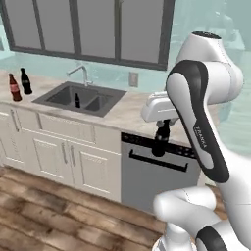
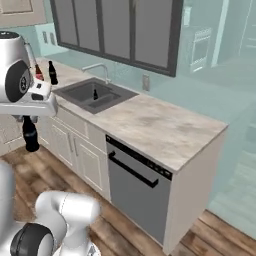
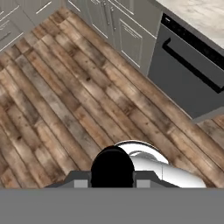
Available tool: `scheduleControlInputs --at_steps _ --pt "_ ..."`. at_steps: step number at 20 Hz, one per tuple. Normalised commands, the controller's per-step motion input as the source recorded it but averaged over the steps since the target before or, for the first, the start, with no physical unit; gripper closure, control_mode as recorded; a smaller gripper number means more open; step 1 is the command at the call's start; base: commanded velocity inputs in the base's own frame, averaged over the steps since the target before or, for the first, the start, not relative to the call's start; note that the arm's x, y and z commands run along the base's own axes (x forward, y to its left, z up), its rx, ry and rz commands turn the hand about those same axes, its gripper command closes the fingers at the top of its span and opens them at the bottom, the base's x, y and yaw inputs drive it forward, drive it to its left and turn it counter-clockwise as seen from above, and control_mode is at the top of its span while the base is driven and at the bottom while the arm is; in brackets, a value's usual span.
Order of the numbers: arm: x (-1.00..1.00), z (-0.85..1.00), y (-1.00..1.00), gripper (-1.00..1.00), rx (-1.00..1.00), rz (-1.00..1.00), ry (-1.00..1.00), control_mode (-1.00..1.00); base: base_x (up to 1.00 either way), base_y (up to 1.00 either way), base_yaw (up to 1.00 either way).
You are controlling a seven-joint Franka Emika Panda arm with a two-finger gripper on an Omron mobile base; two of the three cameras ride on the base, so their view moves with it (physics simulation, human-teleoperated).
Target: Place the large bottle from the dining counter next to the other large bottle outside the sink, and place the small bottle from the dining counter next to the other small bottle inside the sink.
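The fingers (image 1: 161, 128) are closed on the small black thin-necked bottle (image 1: 160, 142), which hangs upright below them over the wooden floor. The dark grey two-basin sink (image 1: 81, 98), holding 1 like bottle (image 1: 77, 100), lies ahead and left, across the worktop (image 1: 132, 110).

"FRANKA" lettering on arm link (image 1: 201, 137); nothing else legible.

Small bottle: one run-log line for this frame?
claw: shut on small bottle | bottle: hanging upright over floor, before dishwasher | sink: other small bottle inside | counter left of sink: brown and black bottles
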Motion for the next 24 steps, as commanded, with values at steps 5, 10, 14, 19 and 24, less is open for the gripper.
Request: scheduleControlInputs --at_steps 5,10,14,19,24 --pt "0.0 0.0 0.0 1.0 0.0 0.0 0.0 1.0 0.81 0.57 -0.56" --pt "0.0 0.0 0.0 1.0 0.0 0.0 0.0 1.0 0.29 0.65 -0.34" --pt "0.0 0.0 0.0 1.0 0.0 0.0 0.0 1.0 0.28 0.58 -0.25" --pt "0.0 0.0 0.0 1.0 0.0 0.0 0.0 1.0 0.31 0.54 -0.11" --pt "0.0 0.0 0.0 1.0 0.0 0.0 0.0 1.0 0.65 0.47 -0.23"
